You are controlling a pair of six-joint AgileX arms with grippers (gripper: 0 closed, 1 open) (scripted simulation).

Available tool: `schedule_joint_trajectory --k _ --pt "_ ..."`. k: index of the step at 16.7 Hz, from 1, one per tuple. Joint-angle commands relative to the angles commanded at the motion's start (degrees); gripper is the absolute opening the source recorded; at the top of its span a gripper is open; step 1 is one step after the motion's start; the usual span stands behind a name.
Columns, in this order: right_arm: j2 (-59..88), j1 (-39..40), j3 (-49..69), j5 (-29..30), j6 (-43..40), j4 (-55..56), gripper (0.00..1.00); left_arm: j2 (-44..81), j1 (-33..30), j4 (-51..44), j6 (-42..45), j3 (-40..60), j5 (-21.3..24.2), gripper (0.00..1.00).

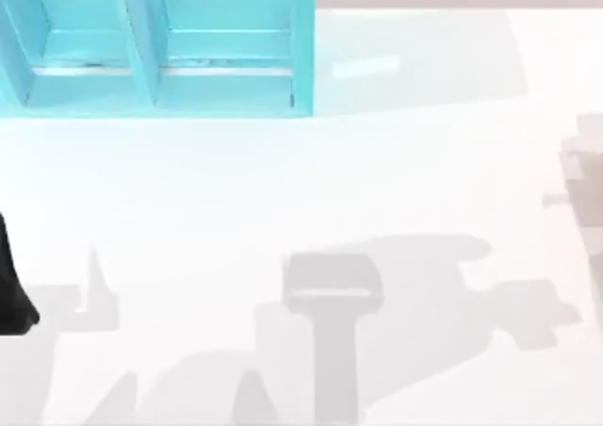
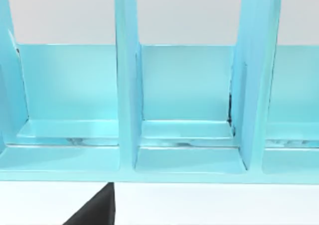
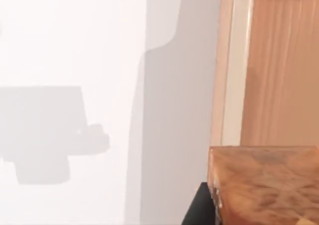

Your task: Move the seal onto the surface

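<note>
Hovering over the surface (image 3: 75, 46), the right gripper's view has the seal (image 3: 266, 185) close at about five o'clock, a black part touching its lower edge; whether the claw pinches it I cannot tell. Lowering it straight and level until the base meets the white top, well away from the table edge, seems wisest before letting go. A black piece of the left arm (image 1: 13, 285) sits at nine o'clock in the top view, facing the turquoise shelf (image 2: 127, 85).

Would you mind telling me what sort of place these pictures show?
Probably a rendered tabletop workspace, not a real room: a plain white glossy tabletop, a turquoise shelf unit with open compartments at its back left, and flat grey arm shadows. An orange-brown block shows in the right wrist view.
</note>
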Motion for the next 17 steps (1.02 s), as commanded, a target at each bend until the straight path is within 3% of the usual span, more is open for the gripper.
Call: schedule_joint_trajectory --k 8,14,17 --pt "-2.7 5.4 1.2 3.4 7.6 -12.9 0.00 0.0 0.0 0.0 0.0 0.0 0.0 1.00" --pt "-2.3 5.4 1.2 3.4 7.8 -13.0 0.00 0.0 0.0 0.0 0.0 0.0 0.0 1.00" --pt "1.6 9.0 3.0 3.7 11.7 -9.6 0.00 0.0 0.0 0.0 0.0 0.0 0.0 1.00"
